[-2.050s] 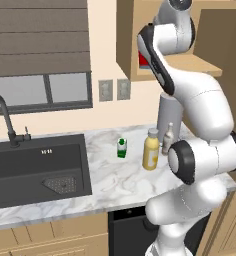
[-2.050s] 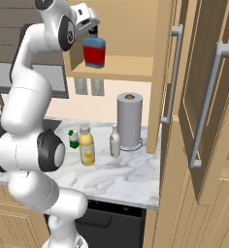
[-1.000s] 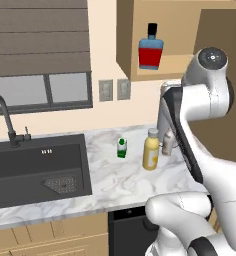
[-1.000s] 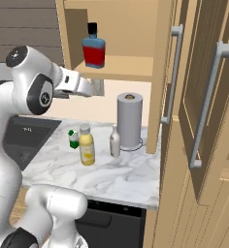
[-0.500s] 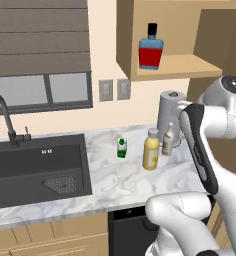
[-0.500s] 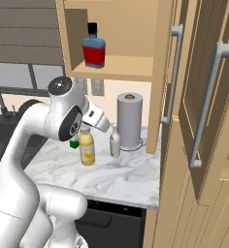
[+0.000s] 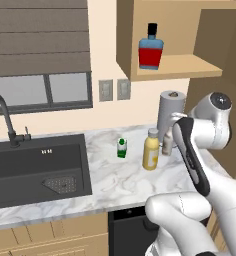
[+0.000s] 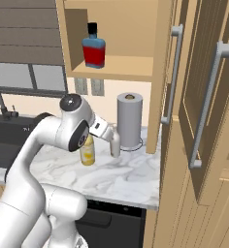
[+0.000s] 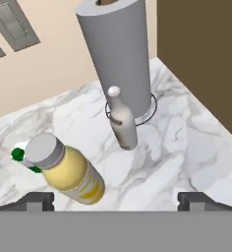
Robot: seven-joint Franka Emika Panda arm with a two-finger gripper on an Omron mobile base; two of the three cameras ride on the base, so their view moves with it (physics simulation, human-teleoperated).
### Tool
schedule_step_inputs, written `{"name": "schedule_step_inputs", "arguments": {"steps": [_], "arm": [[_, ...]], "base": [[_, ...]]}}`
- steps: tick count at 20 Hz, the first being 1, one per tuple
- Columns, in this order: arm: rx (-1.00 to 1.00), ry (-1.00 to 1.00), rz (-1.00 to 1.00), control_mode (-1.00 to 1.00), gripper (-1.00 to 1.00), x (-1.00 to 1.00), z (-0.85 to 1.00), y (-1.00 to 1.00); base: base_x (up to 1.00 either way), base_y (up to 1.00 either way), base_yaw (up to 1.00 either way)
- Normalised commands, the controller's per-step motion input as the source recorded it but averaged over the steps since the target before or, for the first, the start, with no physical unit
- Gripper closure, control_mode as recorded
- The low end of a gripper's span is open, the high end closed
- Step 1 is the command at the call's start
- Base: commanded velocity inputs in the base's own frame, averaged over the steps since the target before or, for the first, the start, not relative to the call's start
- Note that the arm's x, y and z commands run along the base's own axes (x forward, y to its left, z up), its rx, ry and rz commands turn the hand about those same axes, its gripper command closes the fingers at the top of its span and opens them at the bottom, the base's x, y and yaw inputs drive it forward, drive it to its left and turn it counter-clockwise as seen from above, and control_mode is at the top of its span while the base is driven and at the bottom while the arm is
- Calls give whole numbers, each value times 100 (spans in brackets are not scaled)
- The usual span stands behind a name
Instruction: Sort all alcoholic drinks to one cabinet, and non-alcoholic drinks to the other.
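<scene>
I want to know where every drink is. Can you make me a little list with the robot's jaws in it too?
blue bottle: upright on the small cabinet shelf
grey bottle: upright on the counter, in front of the paper towel roll
yellow bottle: upright on the counter
green carton: on the counter beside the yellow bottle
gripper: jaws open, empty, above the counter drinks

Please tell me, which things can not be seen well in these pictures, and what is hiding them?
- Small green-and-white carton: in the hand view, mostly behind the tall yellow bottle with pale grey cap.
- Slim grey long-necked bottle: left base view, partly covered by the white arm.
- Grey paper towel roll: top cut off by the hand view's upper edge.
- Label of the squat blue bottle with red label: text too small to read.
</scene>
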Motion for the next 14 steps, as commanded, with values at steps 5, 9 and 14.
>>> {"name": "schedule_step_inputs", "arguments": {"steps": [5,9,14], "arm": [[0,1,1,-100,-100,8,-38,-12],[0,2,1,-100,-100,11,-26,-4],[0,0,1,-100,-100,20,-10,-6]], "base": [[0,0,0],[0,0,0],[0,0,0]]}}
